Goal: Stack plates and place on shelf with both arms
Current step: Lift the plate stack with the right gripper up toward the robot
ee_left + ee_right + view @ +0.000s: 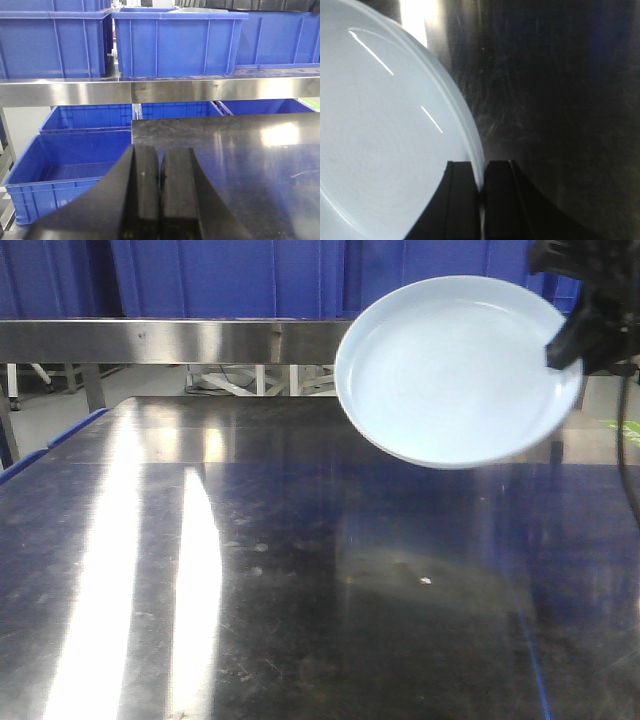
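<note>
A pale blue-white plate (455, 370) hangs tilted in the air over the far right of the dark steel table (300, 570), its face turned toward the front camera. My right gripper (562, 348) is shut on its right rim. In the right wrist view the rim of the plate (380, 140) runs between the two black fingers of the right gripper (481, 172). My left gripper (160, 155) is shut with nothing in it and points at the shelf (150, 91) from the table's left edge. It does not show in the front view.
The shelf rail (170, 340) runs across behind the table, with blue crates (175, 42) standing on it. Lower blue crates (70, 165) sit left of the table (240, 160), below its level. A small white speck (425, 581) lies on the tabletop.
</note>
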Available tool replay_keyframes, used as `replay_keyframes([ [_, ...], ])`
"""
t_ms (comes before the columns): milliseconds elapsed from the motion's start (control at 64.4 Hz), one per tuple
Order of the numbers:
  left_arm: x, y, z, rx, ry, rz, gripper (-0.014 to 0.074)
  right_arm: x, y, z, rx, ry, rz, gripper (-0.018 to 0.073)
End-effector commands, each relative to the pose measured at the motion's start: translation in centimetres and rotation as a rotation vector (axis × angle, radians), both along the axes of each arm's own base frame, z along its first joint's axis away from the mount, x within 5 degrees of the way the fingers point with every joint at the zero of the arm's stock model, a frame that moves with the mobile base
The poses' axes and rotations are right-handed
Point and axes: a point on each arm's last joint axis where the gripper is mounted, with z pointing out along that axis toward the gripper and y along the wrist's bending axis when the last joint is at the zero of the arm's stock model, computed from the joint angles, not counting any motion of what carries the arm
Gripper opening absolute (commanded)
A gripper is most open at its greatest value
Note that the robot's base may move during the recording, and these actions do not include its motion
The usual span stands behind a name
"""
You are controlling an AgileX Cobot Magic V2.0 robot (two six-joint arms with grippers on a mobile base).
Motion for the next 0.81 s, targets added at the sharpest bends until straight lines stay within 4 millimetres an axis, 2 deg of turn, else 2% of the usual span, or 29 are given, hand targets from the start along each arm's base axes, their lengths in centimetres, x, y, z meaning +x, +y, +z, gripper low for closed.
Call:
replay_keyframes([
  [0,0.0,0.1,1.7,-0.023,-0.1,0.012,0.0081,-1.4,-0.6,2.2,-0.013,-0.19,-0.035,0.0048],
  [186,0.0,0.1,1.7,-0.023,-0.1,0.012,0.0081,-4.4,-1.1,0.7,-0.024,-0.25,-0.065,0.0048],
  [404,0.0,0.1,1.7,-0.023,-0.1,0.012,0.0081,-7.5,-1.4,0.2,-0.042,-0.337,-0.073,0.0048],
  [559,0.0,0.1,1.7,-0.023,-0.1,0.012,0.0081,-9.2,-0.2,0.5,-0.101,-0.421,0.035,0.0048],
  [792,0.0,0.1,1.7,-0.023,-0.1,0.012,0.0081,-11.2,1.7,1.0,-0.072,-0.527,0.149,0.0048],
])
